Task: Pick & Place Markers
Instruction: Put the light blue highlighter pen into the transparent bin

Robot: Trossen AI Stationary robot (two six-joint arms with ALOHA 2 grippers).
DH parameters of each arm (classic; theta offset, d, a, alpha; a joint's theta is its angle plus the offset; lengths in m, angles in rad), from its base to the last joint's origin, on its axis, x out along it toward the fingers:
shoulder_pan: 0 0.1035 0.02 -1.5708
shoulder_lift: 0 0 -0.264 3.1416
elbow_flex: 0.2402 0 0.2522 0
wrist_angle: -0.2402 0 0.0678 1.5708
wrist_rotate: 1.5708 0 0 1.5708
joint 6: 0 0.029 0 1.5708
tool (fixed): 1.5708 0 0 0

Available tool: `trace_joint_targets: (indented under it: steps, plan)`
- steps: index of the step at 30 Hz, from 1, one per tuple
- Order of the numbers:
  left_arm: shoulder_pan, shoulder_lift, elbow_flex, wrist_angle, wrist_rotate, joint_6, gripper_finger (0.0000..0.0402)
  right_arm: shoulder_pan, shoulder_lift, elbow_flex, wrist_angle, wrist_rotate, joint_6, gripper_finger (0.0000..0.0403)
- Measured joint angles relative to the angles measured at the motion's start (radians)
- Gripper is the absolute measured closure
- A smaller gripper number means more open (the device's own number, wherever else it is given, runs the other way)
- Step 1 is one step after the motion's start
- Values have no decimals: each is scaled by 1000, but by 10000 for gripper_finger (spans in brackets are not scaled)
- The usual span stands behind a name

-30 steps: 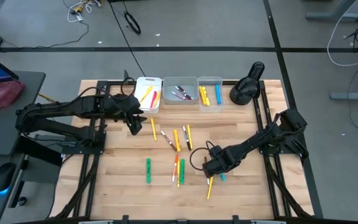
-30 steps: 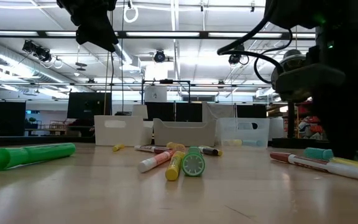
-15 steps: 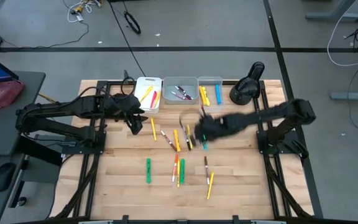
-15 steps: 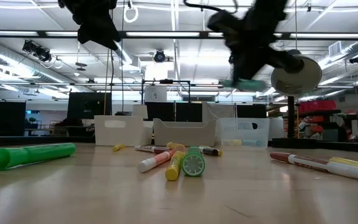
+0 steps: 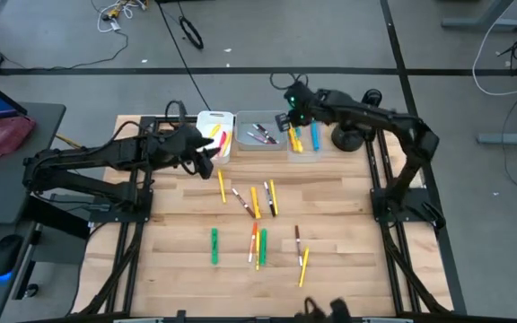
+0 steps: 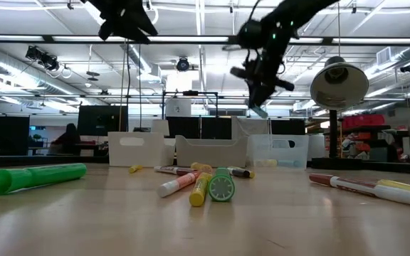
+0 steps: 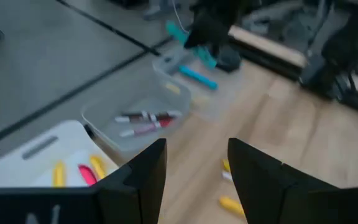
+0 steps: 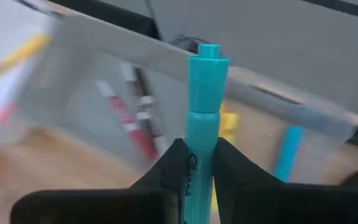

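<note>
The right gripper is clamped on a teal felt-tip marker and hangs above the clear plastic bin at the back of the wooden counter, so this marker looks close to being dropped in. That bin already holds a blue and a yellow marker. The grey middle bin holds a few red and dark ones, and the white bin holds yellow and red ones. The left gripper hovers empty beside the white bin, jaws apart. About ten loose markers in yellow, orange, green and red-and-white lie on the counter, so I judge the sorting roughly half done.
</note>
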Motion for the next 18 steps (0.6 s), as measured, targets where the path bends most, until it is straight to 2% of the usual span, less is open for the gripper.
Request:
trace_joint_targets:
  steps: [6,13,18]
  plan:
    - [51,2,0,84,-41,0,225,-82,116,0,40,-9,-99,360]
    - [127,4,0,132,-41,-21,225,-97,243,-1,35,-28,-142,360]
    - [167,4,0,132,-40,-79,225,-97,281,-1,31,-28,-139,347]
